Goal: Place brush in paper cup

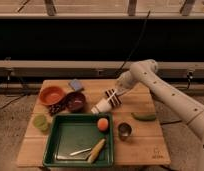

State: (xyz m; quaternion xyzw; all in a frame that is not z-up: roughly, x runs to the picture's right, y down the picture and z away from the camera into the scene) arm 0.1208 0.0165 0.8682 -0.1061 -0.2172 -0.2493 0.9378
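So we've got the gripper (116,94) low over the table (145,145), its dark-and-white striped part in view; we can't tell how it's set. Just beside that is another part of the gripper, short, plain and white. Over in the green tray (75,135), the brush (79,152) shows as a slim pale stick.

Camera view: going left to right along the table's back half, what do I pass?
Orange bowl → blue sponge → dark bowl → gripper, with its white and striped parts.
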